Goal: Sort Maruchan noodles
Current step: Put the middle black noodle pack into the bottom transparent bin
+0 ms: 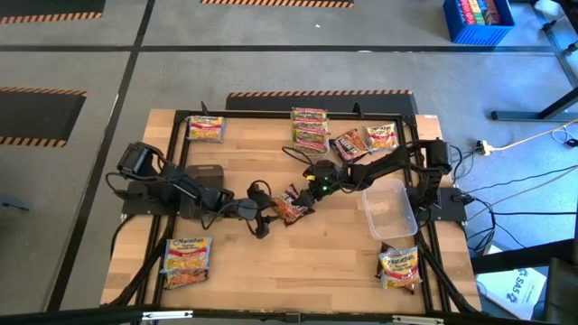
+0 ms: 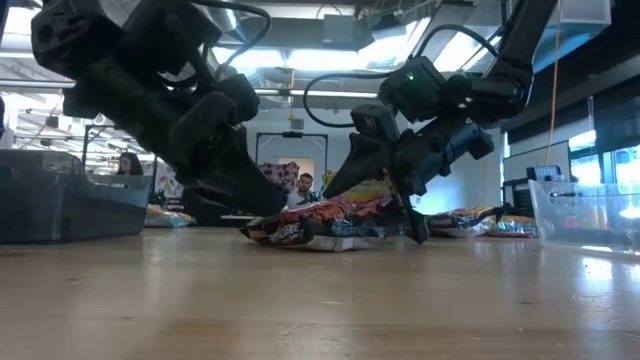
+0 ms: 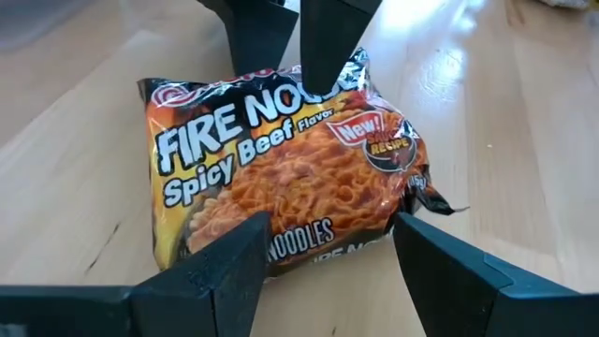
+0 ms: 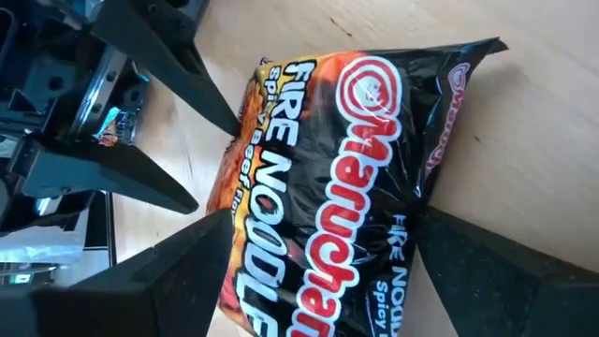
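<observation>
A dark brown Maruchan Fire Noodles packet [image 1: 291,207] lies near the table's middle, label up, also in the left wrist view [image 3: 281,168] and the right wrist view [image 4: 337,187]. My left gripper [image 3: 329,225] reaches in from the left and is part open around the packet's left end. My right gripper [image 4: 323,234] comes from the right. It stands open, with one finger on either side of the packet's right end. I cannot tell whether it touches the packet. In the low view the packet [image 2: 320,232] rests on the table between both grippers. My left gripper does not yet hold the packet at its left end [image 3: 318,245]. One finger [image 3: 234,267] lies over the middle of that end and the other [image 3: 430,267] is against its corner. The fingers slant down from the table's left. The packet's underside rests on the table.
A clear tub [image 1: 390,209] stands to the right of the grippers and a dark tub [image 1: 203,179] sits under the left arm. Other noodle packets lie at the far left [image 1: 206,128], far middle [image 1: 310,128], far right [image 1: 366,141], near left [image 1: 187,259] and near right [image 1: 400,267].
</observation>
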Robot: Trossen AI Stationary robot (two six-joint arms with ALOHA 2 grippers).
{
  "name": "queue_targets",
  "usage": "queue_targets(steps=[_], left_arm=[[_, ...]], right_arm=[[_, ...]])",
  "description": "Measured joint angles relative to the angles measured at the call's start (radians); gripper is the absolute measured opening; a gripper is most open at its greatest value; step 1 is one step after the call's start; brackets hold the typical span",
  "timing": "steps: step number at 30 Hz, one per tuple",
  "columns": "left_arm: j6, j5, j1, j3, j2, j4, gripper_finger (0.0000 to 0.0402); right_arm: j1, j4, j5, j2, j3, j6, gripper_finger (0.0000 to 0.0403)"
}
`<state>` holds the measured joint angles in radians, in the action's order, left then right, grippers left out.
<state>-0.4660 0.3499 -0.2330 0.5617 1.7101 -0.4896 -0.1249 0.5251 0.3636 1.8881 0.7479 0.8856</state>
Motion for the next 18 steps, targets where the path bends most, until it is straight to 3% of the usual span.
queue_targets(steps=[9, 18], left_arm=[[0.009, 0.007, -0.001, -0.002, 0.004, -0.021, 0.0227], [0.035, 0.004, -0.021, -0.004, 0.006, -0.041, 0.0227]], right_arm=[[0.02, -0.021, 0.003, 0.003, 0.036, 0.003, 0.0328], [0.049, 0.03, -0.062, 0.005, 0.079, -0.013, 0.0328]])
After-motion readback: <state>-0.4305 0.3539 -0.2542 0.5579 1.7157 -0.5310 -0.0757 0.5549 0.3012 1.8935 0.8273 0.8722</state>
